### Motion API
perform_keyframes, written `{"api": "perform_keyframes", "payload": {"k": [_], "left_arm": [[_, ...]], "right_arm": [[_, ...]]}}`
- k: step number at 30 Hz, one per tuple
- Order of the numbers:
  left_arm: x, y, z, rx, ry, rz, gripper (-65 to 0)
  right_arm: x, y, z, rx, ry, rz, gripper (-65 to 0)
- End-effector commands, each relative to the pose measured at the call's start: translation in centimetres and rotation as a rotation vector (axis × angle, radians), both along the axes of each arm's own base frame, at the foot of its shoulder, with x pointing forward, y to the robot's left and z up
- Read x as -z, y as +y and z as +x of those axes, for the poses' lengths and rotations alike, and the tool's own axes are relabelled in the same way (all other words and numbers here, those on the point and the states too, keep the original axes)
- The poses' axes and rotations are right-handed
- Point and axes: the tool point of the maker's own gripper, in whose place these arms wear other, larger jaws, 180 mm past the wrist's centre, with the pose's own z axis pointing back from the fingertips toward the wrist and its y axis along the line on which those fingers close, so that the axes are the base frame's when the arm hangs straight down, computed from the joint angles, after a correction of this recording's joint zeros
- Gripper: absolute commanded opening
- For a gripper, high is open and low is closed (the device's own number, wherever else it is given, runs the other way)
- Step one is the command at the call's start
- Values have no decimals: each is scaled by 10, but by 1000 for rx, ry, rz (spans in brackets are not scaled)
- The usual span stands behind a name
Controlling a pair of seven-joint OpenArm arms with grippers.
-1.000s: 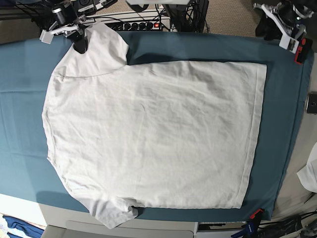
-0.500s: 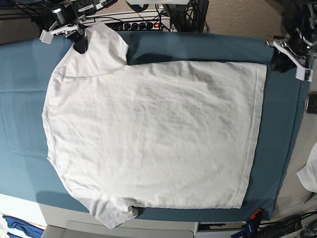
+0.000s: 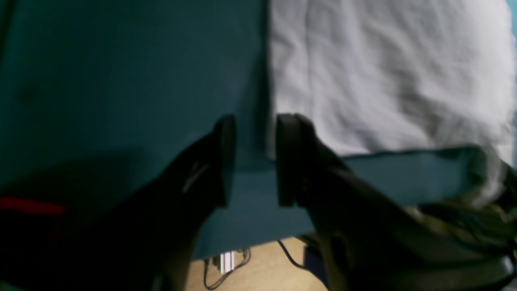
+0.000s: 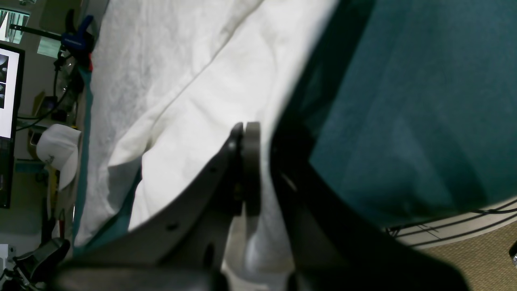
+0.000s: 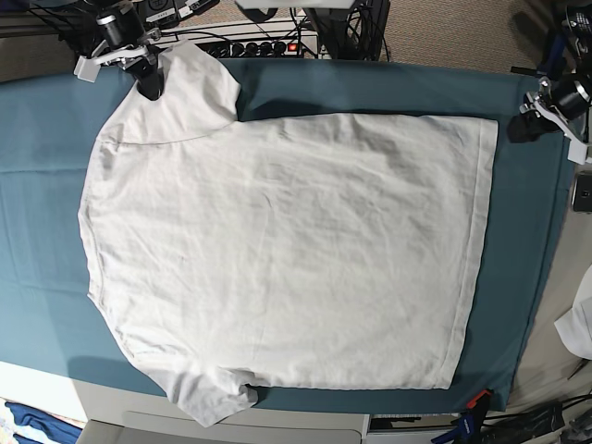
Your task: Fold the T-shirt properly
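Our right gripper [image 5: 148, 81] pinches the far-left sleeve of the T-shirt [image 5: 287, 250], spread lengthwise left-to-right on the tablecloth [image 5: 46, 139], while our left gripper [image 5: 527, 125] hovers open just right of its far-right hem corner.

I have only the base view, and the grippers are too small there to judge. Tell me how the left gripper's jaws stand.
Observer: In the left wrist view the left gripper is open, with nothing gripped; the teal tablecloth shows through the gap, and the T-shirt hem edge lies beside one finger.
Operator: Now check the right gripper's hold.
Observer: In the right wrist view the right gripper is shut, with white sleeve cloth pinched between its fingers.
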Motion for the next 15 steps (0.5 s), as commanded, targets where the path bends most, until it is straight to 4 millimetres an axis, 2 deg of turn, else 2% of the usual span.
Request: {"api": "perform_keyframes", "payload": {"k": [1,5,10,15], "left_arm": [[-12,3,8,5,-42,1,-460],[-6,-5,5,27,-24,-3,-430],[13,-25,1,67,35,4,-405],[12,-33,14,96,18,16,-405]], "right_arm": [[9,1,-11,-29,67,-19,-650],[9,1,-11,-29,67,-19,-650],[9,2,-11,-29,67,-19,-650],[9,2,-11,-29,68,-19,-650]]}}
